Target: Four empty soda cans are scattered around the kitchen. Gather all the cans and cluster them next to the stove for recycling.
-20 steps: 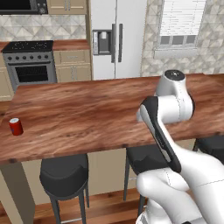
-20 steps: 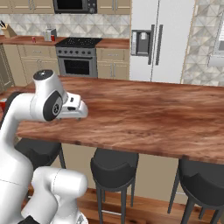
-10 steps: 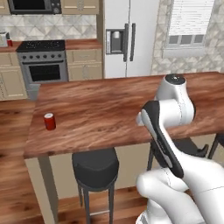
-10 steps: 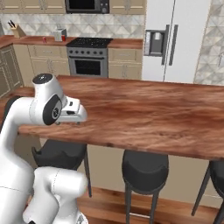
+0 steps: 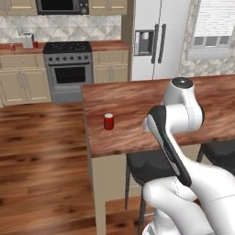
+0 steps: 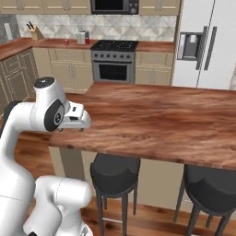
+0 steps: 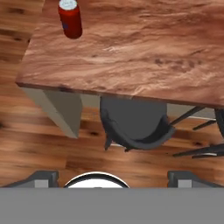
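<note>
- since a second ago the base has driven left, so both base views have swung: the red can (image 5: 108, 121) now shows mid-frame on the desk (image 5: 137, 105) instead of at the left edge, and the stove (image 5: 68, 69) sits further into view; the can itself has not shifted on the wood.
- end effector (image 6: 80, 120): held level just off the desk's near corner, fingers spread wide, nothing between them.
- key relation: in the hand view the can (image 7: 70, 18) stands up and to the left of the fingertips (image 7: 41, 177), well apart, near the desk's end edge; the coming reach would go forward over the wood toward it.
- long axis of the can is upright.
- can: small smooth red metal cylinder with a silvery top.
- desk: glossy reddish-brown wood grain, flat, square-edged.
- stove: flat black cooktop, grey metal front, dark oven window, against the far wall across the floor, far from the can.
</note>
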Motion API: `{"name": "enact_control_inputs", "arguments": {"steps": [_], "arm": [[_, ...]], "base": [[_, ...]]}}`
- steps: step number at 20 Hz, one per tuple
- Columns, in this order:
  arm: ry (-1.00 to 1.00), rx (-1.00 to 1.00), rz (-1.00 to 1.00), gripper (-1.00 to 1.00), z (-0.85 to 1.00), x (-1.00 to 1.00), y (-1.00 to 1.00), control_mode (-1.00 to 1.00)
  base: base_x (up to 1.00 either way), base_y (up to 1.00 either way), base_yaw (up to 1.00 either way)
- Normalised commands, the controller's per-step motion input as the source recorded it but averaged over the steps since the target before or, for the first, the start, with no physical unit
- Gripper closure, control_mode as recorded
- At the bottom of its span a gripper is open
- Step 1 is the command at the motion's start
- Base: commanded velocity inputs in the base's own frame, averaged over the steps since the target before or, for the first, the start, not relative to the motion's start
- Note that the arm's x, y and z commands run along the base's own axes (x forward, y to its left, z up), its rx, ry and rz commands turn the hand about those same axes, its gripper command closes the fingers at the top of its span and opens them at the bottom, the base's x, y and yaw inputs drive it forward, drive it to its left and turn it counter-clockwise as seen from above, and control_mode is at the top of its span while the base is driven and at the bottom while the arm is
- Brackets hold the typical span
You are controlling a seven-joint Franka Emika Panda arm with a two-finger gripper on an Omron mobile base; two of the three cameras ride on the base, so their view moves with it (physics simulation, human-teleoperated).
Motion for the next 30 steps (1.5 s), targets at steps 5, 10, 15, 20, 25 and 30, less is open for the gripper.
{"name": "enact_control_inputs", "arguments": {"steps": [5, 10, 15, 20, 25, 30], "arm": [[0.00, 0.00, 0.00, -1.00, 0.00, 0.00, 0.00, 1.00], [0.00, 0.00, 0.00, -1.00, 0.00, 0.00, 0.00, 1.00], [0.00, 0.00, 0.00, -1.00, 0.00, 0.00, 0.00, 1.00], [0.00, 0.00, 0.00, -1.00, 0.00, 0.00, 0.00, 1.00], [0.00, 0.00, 0.00, -1.00, -0.24, 0.31, -0.05, -1.00], [0.02, 0.00, 0.00, -1.00, -0.46, 0.74, -0.05, -1.00]], "base": [[0.04, 0.76, 0.00], [0.29, 0.06, 0.00], [0.70, -0.13, 0.00], [0.39, 0.00, 0.00], [0.03, 0.00, 0.00], [0.00, 0.00, 0.00]]}}
